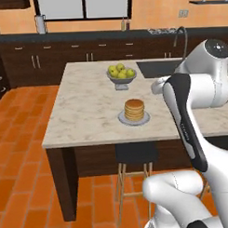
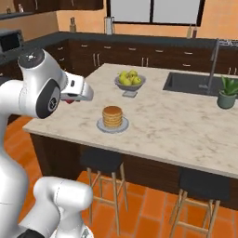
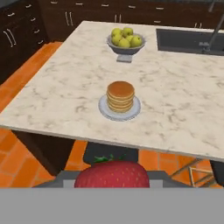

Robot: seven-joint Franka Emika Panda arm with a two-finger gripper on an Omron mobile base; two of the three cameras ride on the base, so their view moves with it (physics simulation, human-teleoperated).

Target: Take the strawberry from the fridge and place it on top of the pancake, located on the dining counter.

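Note:
The red strawberry [image 3: 112, 174] sits at the bottom of the hand view, with my gripper [image 3: 113, 179] shut on it. From the right base view a bit of red strawberry [image 2: 69, 98] shows under the white hand, held in the air off the near left edge of the dining counter [image 2: 176, 121]. The pancake [image 3: 120, 96] is a golden stack on a small grey plate [image 3: 104, 111], ahead of and below the gripper. It stands near the counter's front edge [image 1: 134, 109] [image 2: 112, 116]. The fridge is out of view.
A grey bowl of yellow fruit [image 1: 121, 73] stands behind the pancake. A dark sink [image 2: 190, 82] with a faucet and a potted plant [image 2: 228, 93] lie to the right. Stools [image 2: 104, 162] tuck under the counter's front. Dark cabinets [image 1: 48, 55] line the back wall.

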